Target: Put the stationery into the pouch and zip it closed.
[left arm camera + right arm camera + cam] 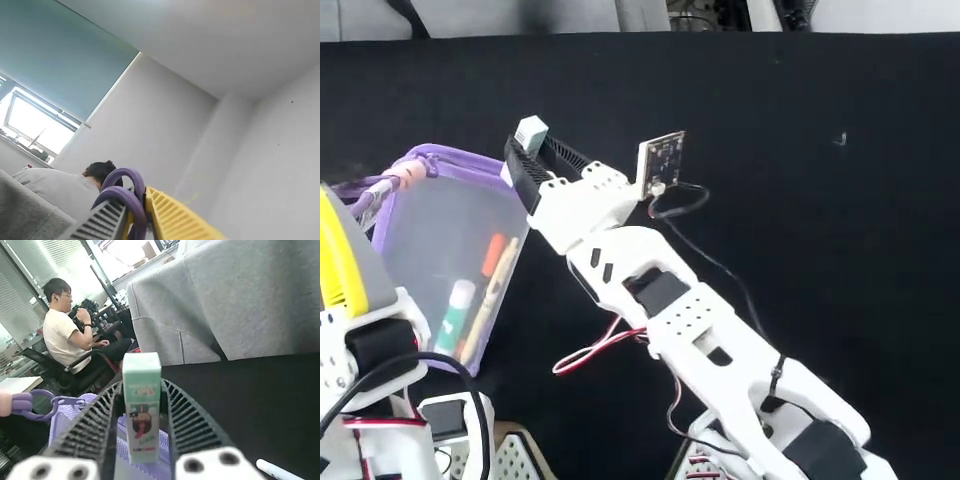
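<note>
A translucent pouch (440,235) with purple trim stands open at the left, with an orange pen (492,252), a green-and-white marker (454,312) and other stationery inside. My left gripper (350,215), with one yellow finger, is shut on the pouch's purple loop (125,187) at its far left corner. My right gripper (525,150) hovers at the pouch's far right rim, shut on a small mint-green eraser (531,131) that stands upright between the black fingers (92,422). In the right wrist view the eraser (141,405) sits above the purple pouch edge (67,415).
The black table (800,150) stretches wide to the right and back. A white pen tip (280,471) lies on the table close under the right gripper. Red and white wires (595,350) hang from the right arm near the pouch's right side.
</note>
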{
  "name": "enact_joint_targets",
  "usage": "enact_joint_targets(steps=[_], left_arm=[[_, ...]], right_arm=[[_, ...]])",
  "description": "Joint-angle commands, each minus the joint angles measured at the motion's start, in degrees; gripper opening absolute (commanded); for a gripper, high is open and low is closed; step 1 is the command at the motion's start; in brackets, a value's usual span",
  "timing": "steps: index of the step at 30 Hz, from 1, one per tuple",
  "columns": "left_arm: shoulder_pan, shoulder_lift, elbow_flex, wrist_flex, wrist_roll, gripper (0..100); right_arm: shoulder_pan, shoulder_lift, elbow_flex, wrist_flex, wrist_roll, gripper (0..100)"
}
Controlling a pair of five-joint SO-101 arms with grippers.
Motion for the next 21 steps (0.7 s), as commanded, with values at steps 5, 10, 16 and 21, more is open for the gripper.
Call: enact_joint_targets(steps=[5, 10, 16, 21], left_arm=[[0.48, -0.09, -0.66, 0.00, 0.53, 3], [0.48, -0.09, -0.48, 0.00, 0.53, 3], [0.48, -0.09, -0.48, 0.00, 0.53, 3], [0.48, -0.09, -0.31, 0.00, 0.53, 3]], right_arm=[[-2.20, 1.63, -3.21, -0.97, 0.00, 1.1], [0.70, 2.95, -6.64, -0.97, 0.18, 1.1], [0.79, 8.57, -11.38, -0.97, 4.48, 1.1], [0.79, 11.38, -14.02, -0.97, 4.75, 1.1]])
